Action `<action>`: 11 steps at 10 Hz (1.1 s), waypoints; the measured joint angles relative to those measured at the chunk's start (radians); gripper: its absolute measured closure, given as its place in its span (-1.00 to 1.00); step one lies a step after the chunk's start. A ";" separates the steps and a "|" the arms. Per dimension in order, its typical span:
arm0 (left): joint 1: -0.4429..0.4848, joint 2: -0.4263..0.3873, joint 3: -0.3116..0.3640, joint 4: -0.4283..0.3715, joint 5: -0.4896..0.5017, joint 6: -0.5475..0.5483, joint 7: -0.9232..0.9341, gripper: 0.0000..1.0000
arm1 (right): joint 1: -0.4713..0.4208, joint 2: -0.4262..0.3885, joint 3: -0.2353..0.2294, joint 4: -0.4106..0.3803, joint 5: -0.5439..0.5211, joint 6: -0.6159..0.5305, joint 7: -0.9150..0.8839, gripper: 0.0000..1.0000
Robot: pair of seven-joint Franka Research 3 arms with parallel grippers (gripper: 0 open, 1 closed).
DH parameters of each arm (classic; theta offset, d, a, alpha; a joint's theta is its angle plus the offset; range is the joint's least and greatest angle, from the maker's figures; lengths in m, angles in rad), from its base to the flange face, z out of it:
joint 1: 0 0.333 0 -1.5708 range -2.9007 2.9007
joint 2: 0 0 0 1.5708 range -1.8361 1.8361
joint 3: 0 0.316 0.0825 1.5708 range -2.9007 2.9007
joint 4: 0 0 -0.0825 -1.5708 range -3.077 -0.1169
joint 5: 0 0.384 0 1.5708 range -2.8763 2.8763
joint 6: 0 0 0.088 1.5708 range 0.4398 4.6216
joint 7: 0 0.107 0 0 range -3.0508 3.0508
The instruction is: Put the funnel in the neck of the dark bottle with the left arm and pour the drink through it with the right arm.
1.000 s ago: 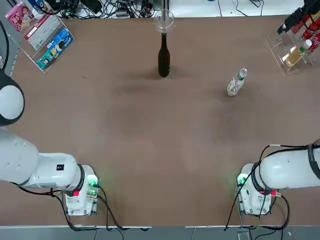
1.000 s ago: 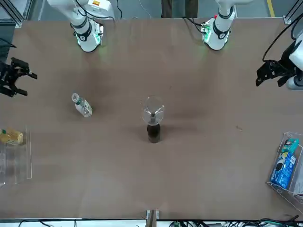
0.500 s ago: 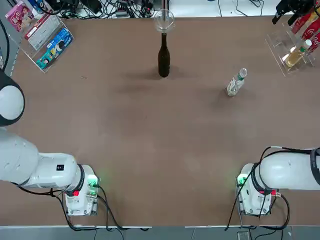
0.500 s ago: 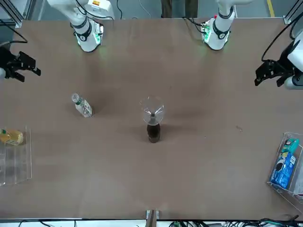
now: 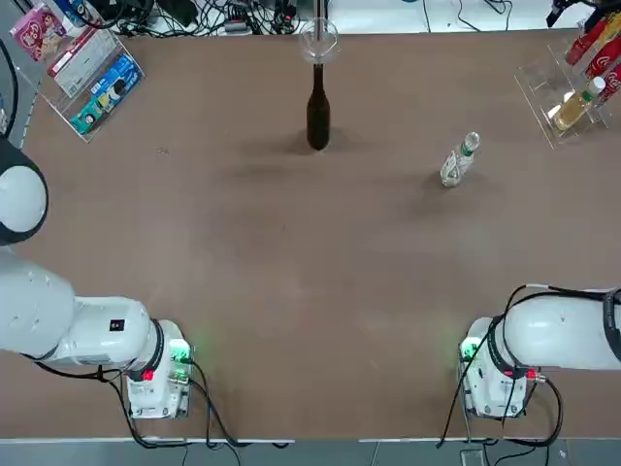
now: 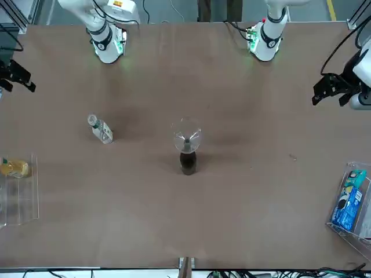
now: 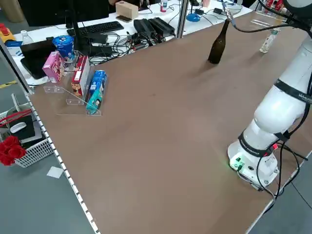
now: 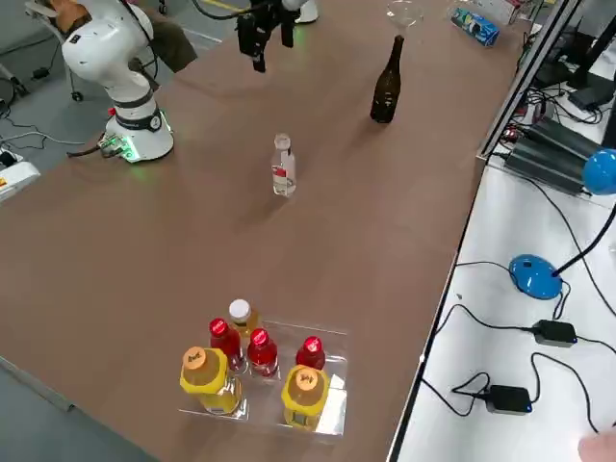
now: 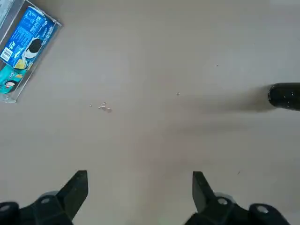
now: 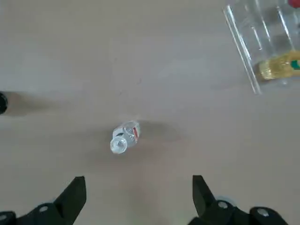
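The dark bottle [image 5: 317, 116] stands upright at the table's far middle, with the clear funnel [image 5: 317, 41] seated in its neck [image 6: 186, 135]. The drink [image 5: 459, 160], a small clear bottle, stands capped to the right of it [image 6: 100, 128]. My right gripper [image 6: 14, 75] hangs open and empty high over the table's right edge, looking down on the drink [image 10: 124, 138]. My left gripper [image 6: 331, 88] hovers open and empty over the left side, far from the dark bottle [image 9: 284, 96]. Both wrist views show the fingers [image 9: 77, 190] [image 10: 75, 192] spread wide.
A clear tray [image 5: 568, 97] with red and yellow-orange bottles sits at the far right corner. A clear stand with snack boxes [image 5: 92, 78] sits at the far left corner. Cables and desk gear lie beyond the far edge.
My right gripper has drawn away from the tray of bottles toward the table's right edge, seemingly rising. The left gripper, the bottles and the funnel have stayed put.
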 joint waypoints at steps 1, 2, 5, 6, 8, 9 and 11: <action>0.000 0.000 0.000 0.000 0.000 0.002 0.000 -0.96 | -0.011 0.000 0.028 0.003 -0.010 0.000 0.027 -1.00; 0.000 0.000 0.000 0.000 0.000 0.003 0.000 -0.96 | -0.018 0.000 0.051 0.006 -0.014 0.000 0.049 -1.00; 0.000 0.000 0.001 0.000 0.000 0.004 0.000 -0.96 | -0.025 0.000 0.061 0.007 -0.016 -0.014 0.072 -1.00; 0.000 0.000 0.001 0.000 0.000 0.004 0.000 -0.96 | -0.031 0.000 0.061 0.007 -0.017 -0.029 0.077 -1.00; 0.000 0.000 0.001 0.000 0.000 0.004 0.000 -0.96 | -0.048 0.000 0.061 0.008 -0.021 -0.036 0.077 -1.00; 0.000 0.000 0.001 0.000 0.000 0.004 0.000 -0.96 | -0.051 0.000 0.061 0.009 -0.026 -0.037 0.077 -1.00; 0.000 0.000 0.001 0.000 0.000 0.008 0.000 -0.96 | -0.051 0.000 0.062 0.009 -0.031 -0.037 0.077 -1.00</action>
